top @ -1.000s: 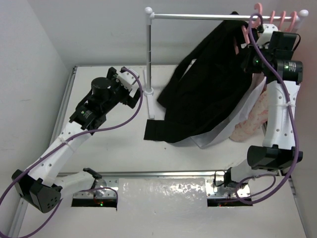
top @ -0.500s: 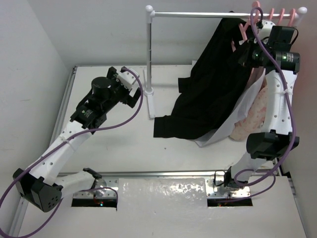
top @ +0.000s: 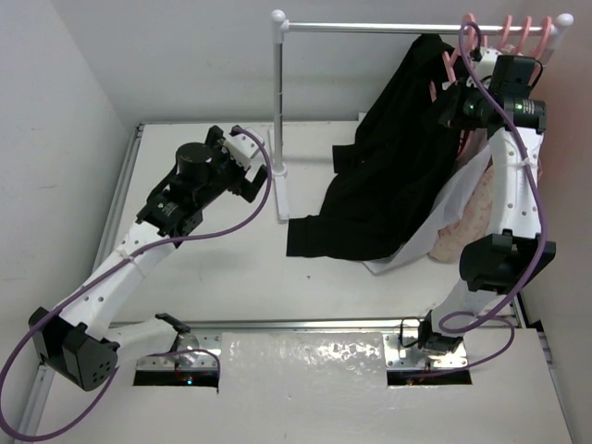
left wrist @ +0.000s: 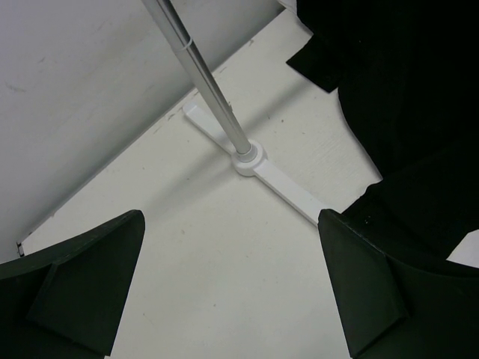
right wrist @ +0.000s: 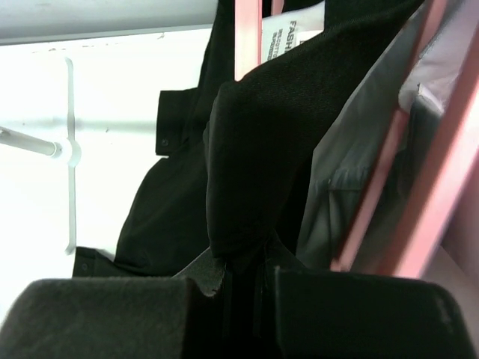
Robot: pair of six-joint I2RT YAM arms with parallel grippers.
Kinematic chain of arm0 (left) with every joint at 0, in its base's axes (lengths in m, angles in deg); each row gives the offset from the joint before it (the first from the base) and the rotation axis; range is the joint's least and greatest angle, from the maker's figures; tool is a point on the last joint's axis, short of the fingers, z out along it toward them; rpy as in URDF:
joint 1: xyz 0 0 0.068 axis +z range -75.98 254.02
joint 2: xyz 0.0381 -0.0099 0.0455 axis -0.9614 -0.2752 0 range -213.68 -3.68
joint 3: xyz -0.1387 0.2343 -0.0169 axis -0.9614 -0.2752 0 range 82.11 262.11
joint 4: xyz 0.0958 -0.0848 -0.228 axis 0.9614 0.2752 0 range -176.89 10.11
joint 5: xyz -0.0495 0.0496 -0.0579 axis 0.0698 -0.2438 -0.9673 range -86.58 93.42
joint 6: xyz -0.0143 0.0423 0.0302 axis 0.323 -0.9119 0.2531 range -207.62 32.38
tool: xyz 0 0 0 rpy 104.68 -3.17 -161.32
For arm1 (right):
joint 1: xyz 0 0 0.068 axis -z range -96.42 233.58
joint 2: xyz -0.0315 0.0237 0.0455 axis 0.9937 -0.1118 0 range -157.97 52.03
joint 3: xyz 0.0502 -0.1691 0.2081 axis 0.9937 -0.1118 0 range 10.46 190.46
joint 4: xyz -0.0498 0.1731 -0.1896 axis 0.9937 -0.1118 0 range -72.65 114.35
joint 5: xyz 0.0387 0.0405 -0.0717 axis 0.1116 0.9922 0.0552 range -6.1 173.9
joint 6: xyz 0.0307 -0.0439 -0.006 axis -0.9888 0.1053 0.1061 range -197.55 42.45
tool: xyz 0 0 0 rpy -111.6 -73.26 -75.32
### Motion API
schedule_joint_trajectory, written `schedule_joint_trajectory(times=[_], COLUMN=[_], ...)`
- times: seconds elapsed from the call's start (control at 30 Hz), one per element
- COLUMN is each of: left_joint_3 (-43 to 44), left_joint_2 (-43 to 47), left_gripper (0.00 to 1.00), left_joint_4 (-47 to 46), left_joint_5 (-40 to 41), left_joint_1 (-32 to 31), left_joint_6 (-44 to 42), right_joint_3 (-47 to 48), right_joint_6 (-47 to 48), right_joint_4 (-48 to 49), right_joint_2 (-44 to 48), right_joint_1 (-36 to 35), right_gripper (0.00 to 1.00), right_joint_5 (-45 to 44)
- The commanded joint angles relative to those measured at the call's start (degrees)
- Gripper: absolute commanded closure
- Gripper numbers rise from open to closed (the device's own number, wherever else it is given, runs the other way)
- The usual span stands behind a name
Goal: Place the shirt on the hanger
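The black shirt (top: 388,176) hangs from the right end of the rail, its lower part trailing onto the table. My right gripper (top: 455,104) is up by the rail, shut on a fold of the shirt (right wrist: 254,164). A pink hanger (top: 451,57) sits beside it, one arm inside the shirt (right wrist: 248,37). More pink hangers (top: 518,30) hang further right. My left gripper (top: 248,174) is open and empty over the table, left of the rack's post. In its own view the shirt (left wrist: 404,82) lies at the right.
A white and silver clothes rack stands at the back, its post (top: 278,102) and base (left wrist: 247,158) near my left gripper. A white shirt (top: 430,236) and a pink floral garment (top: 467,222) hang behind the black one. Walls close the left and back.
My right gripper has moved down a little, the black shirt still trailing onto the table. The left arm shifted slightly.
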State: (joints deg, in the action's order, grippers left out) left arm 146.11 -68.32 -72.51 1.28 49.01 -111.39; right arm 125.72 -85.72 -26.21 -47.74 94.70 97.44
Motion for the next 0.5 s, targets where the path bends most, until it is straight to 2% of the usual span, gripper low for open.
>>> schedule_joint_trajectory(times=[0.0,0.1,0.2,0.23,0.3,0.33,0.4,0.47], left_joint_3=[0.06,0.06,0.33,0.41,0.59,0.59,0.59,0.68], left_joint_2=[-0.22,-0.48,-0.75,-0.75,-0.75,-0.75,-0.75,-0.75], left_gripper=[0.0,0.0,0.0,0.0,0.0,0.0,0.0,0.0], left_joint_4=[-2.77,-2.77,-2.68,-2.59,-2.33,-2.24,-1.89,-1.54], left_joint_5=[-1.3,-1.39,-1.74,-2.08,-2.52,-2.61,-2.88,-2.97], left_joint_1=[0.93,0.93,0.85,0.85,0.85,0.85,0.85,0.93], left_joint_6=[-0.05,0.13,0.48,0.48,0.65,0.57,0.65,0.65], right_joint_3=[-1.35,-3.9,-5.31,-4.96,-4.44,-4.52,-5.04,-5.48], right_joint_6=[0.25,0.26,-0.18,-0.1,-0.19,-0.1,-0.01,-0.1], right_joint_4=[2.31,3.8,4.25,3.99,3.11,2.84,3.02,2.93], right_joint_2=[1.24,3.34,5.81,6.59,7.48,8.79,10.37,13.26], right_joint_1=[-0.57,-0.74,-0.74,-0.74,-0.74,-0.74,-1.01,-1.27], right_gripper=[1.0,1.0,0.66,0.47,0.36,0.21,0.01,0.01], right_joint_5=[0.0,-0.71,-1.15,-0.97,-0.1,0.17,0.35,0.43])
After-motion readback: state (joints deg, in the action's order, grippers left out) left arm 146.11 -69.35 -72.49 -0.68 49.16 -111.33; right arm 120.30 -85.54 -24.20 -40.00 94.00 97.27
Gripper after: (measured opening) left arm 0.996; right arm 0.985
